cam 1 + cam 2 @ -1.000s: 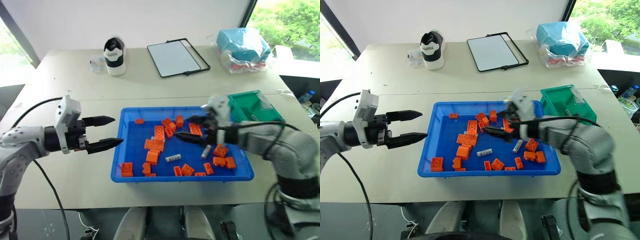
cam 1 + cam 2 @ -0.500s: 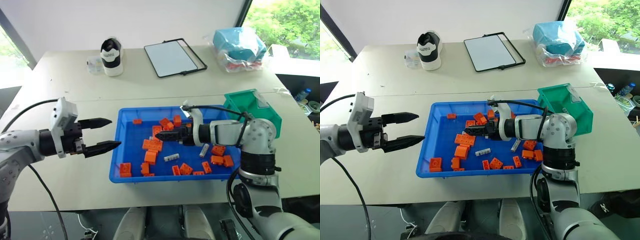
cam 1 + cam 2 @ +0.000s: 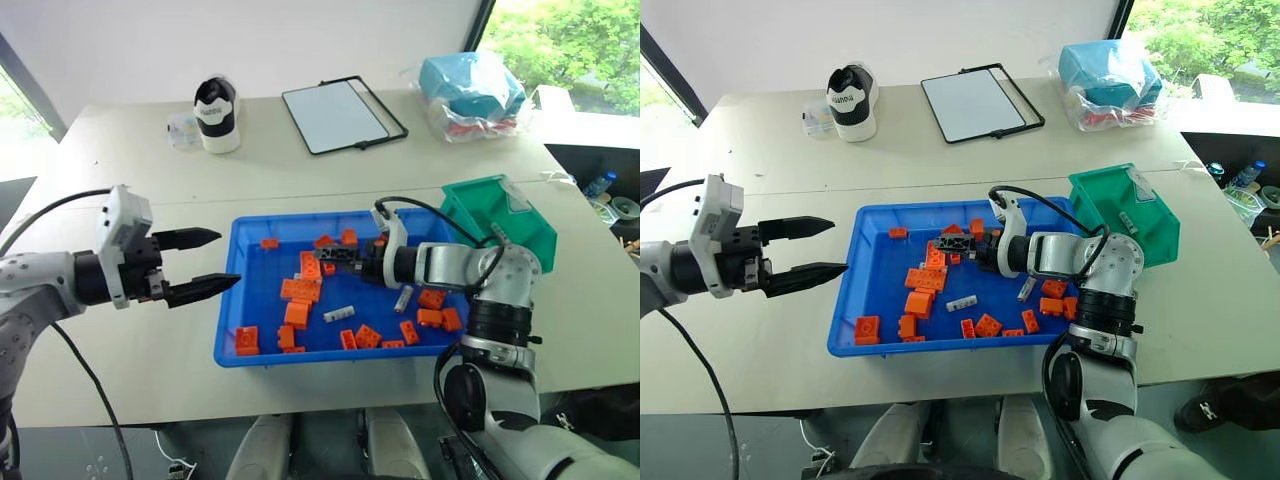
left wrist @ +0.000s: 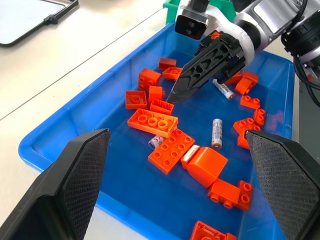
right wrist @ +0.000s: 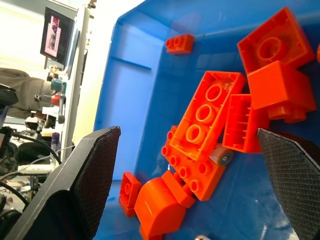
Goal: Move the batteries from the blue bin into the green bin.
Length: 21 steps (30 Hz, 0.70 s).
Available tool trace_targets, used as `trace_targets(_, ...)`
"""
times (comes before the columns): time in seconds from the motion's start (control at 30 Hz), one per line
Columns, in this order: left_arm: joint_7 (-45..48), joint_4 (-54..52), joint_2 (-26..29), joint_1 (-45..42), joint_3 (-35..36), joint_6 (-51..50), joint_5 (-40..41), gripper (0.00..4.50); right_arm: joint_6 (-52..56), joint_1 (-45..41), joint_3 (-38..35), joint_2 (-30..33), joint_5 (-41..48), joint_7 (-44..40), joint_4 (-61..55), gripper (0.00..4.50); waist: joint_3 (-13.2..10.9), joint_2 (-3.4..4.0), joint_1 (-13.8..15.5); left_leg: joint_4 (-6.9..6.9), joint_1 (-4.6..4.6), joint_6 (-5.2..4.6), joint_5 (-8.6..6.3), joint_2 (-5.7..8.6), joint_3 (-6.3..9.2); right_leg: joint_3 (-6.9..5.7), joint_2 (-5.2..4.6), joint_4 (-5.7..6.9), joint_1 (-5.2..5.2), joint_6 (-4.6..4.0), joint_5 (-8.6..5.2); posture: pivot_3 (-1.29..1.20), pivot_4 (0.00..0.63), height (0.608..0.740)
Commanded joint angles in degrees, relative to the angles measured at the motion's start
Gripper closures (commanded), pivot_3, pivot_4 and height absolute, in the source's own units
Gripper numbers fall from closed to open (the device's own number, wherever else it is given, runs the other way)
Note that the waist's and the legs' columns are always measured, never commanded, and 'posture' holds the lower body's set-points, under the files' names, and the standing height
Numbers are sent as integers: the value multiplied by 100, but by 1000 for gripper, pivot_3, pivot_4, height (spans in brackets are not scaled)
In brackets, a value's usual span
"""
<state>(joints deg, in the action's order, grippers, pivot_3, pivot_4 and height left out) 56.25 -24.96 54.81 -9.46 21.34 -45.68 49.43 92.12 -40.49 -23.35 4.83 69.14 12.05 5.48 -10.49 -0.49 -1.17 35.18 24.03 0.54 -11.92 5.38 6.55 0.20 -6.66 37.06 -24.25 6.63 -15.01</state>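
The blue bin [image 3: 228, 300] sits mid-table, holding scattered orange bricks [image 3: 300, 290] and batteries. One battery [image 3: 338, 314] lies near the bin's middle and another [image 3: 404, 298] lies to its right. A third battery [image 5: 221, 159] peeks out from under bricks. My right gripper [image 3: 335, 255] is open and reaches low into the bin's far part, just over the bricks, holding nothing. The open left gripper [image 3: 215, 262] hovers over the table just left of the bin. The green bin [image 3: 500, 215] stands tilted at the blue bin's far right corner.
A black-and-white shoe [image 3: 217, 112], a black-framed white board [image 3: 335, 112] and a teal bag in plastic [image 3: 470, 90] lie along the table's far side. Bare tabletop surrounds the blue bin on the left and near side.
The right gripper has reached further left into the blue bin, sunk a little and rolled. The left gripper has held still. The whole picture has shifted with the camera.
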Motion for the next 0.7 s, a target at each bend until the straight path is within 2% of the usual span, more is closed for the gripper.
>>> trace_targets(0.03, 0, -47, 76, -126, 46, 46, 44, 0, 38, 22, -125, -230, 289, 299, 27, 49, 0, 0, -3, 0, 0, 0, 0, 0, 0, 0, 2, 2, -2, 0, 0, 0, 150, 731)
trace_targets(0.3, -5, -20, 106, -155, 94, 35, 39, 0, -21, -165, -328, -493, 60, 537, 467, 49, 0, 0, -5, 2, 0, 1, 1, -1, -9, 9, 7, 6, -5, 0, 0, 0, 150, 731)
trace_targets(0.7, -130, 2, -1, -220, 88, 121, 16, 0, -889, -419, 305, -595, -1056, -387, 1270, 49, 2, 0, -58, 0, -4, 1, 1, -8, -19, 20, 17, 8, -8, 0, 0, 0, 150, 731)
